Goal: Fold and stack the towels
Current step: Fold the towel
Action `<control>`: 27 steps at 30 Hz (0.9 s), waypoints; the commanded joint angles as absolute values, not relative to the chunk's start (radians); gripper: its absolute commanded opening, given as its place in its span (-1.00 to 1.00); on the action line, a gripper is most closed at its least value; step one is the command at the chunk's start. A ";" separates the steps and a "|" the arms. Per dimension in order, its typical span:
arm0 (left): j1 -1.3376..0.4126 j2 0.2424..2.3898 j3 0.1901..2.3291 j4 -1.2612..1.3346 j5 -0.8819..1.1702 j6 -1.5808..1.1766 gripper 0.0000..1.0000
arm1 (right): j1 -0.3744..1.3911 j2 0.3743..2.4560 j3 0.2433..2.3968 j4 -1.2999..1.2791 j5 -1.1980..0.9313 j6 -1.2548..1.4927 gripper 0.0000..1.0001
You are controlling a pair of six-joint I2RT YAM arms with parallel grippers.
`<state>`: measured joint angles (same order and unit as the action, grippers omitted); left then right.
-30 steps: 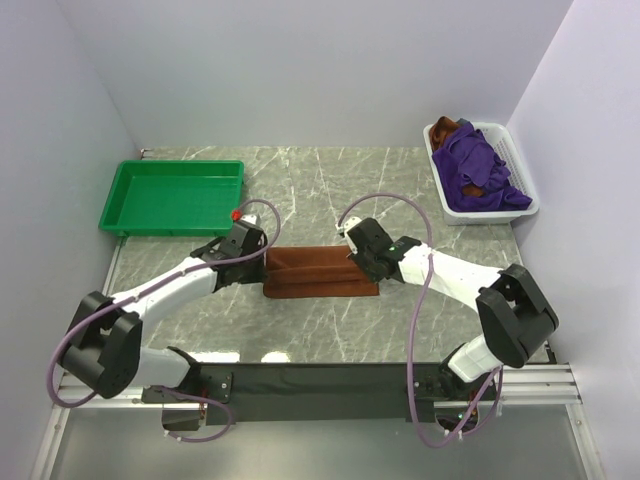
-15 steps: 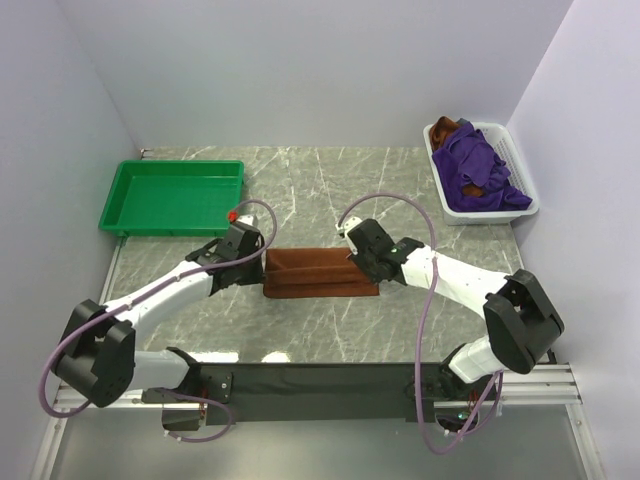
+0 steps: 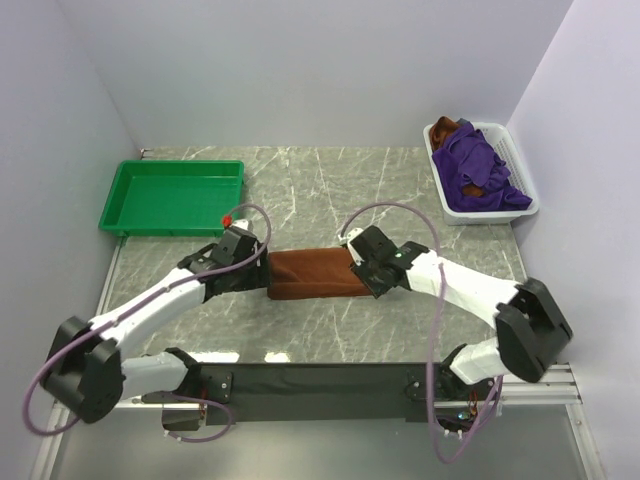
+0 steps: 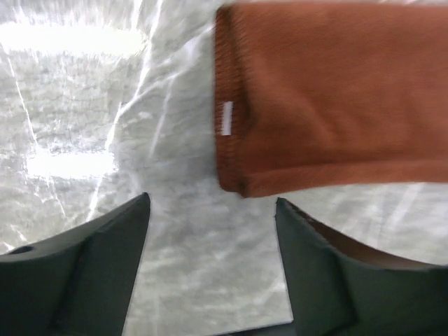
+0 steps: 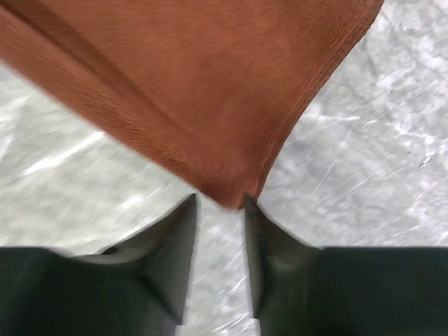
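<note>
Lying at the middle of the table [image 3: 330, 190]: one rust-brown towel [image 3: 312, 273], folded into a long narrow band that runs left to right between the two grippers.

- Surface: soft plush with a fine nap, flat on the grey marbled top.
- Left end, left wrist view: the towel [image 4: 336, 98] shows a straight stitched hem down its short side, with a small white label [image 4: 225, 117] on that hem. The near long edge is a rounded fold, and the corner is square.
- Right end, right wrist view: the towel [image 5: 210, 84] tapers to a corner with a doubled edge. A raised ridge runs along its near side where the layers overlap.

Left gripper [image 3: 264, 272]: jaws spread wide and holding nothing. In its own view the gripper [image 4: 211, 203] frames bare table, and the towel's end lies just beyond the fingertips, apart from them.

Right gripper [image 3: 364, 274]: jaws parted by a narrow gap, with table showing between them. In its own view the gripper [image 5: 219, 203] has the towel's corner right at the fingertips. Whether the cloth touches them cannot be told, and it is not clamped.

Tray [image 3: 175, 198]: green, at the far left of the table, well apart from the towel.

Basket [image 3: 522, 178]: white, at the far right corner. It holds crumpled purple towels [image 3: 478, 170], unfolded, with a brown one [image 3: 447, 127] at the far end.
</note>
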<state>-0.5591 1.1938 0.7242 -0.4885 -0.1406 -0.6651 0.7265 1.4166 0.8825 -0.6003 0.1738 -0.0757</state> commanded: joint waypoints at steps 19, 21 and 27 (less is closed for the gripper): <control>-0.718 1.362 0.945 -0.416 -0.175 -0.886 0.22 | 0.568 1.149 0.666 -0.198 0.078 0.567 -0.14; -0.718 1.342 0.916 -0.426 -0.221 -0.909 0.31 | 0.528 1.132 0.640 -0.196 0.074 0.577 -0.12; -0.704 1.325 0.845 -0.419 -0.247 -0.942 0.47 | 0.342 1.078 0.525 -0.137 -0.060 0.627 0.02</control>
